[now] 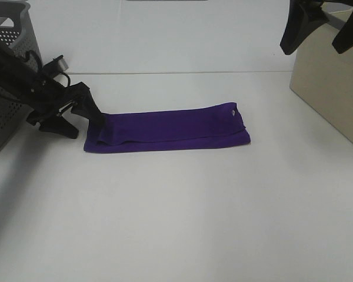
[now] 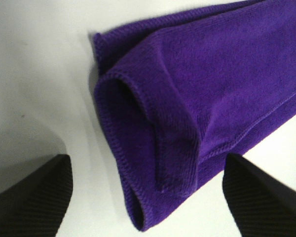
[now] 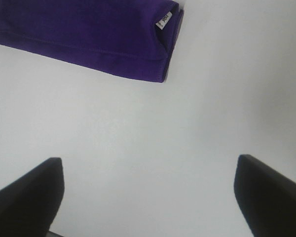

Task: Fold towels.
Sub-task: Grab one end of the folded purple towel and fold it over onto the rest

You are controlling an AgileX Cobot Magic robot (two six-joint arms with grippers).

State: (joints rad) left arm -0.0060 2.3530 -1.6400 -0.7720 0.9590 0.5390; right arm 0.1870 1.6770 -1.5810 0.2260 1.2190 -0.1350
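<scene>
The deep purple towel [image 1: 165, 129] lies folded into a long narrow strip across the middle of the white table. Its small white tag [image 1: 233, 111] is at its right end. My left gripper [image 1: 82, 120] is open and low at the towel's left end, one finger touching the cloth edge. In the left wrist view the towel's layered left end [image 2: 187, 98] lies between the open fingertips [image 2: 34, 197] of that gripper [image 2: 148, 200]. My right gripper [image 1: 320, 32] is open and empty, raised at the back right. The right wrist view shows the gripper [image 3: 148, 197] high above bare table, to the right of the towel's tagged end [image 3: 89, 34].
A grey perforated basket [image 1: 6, 35] stands at the back left, behind my left arm. A beige box [image 1: 332, 88] stands at the right edge. The white table [image 1: 182, 217] spreads in front of the towel.
</scene>
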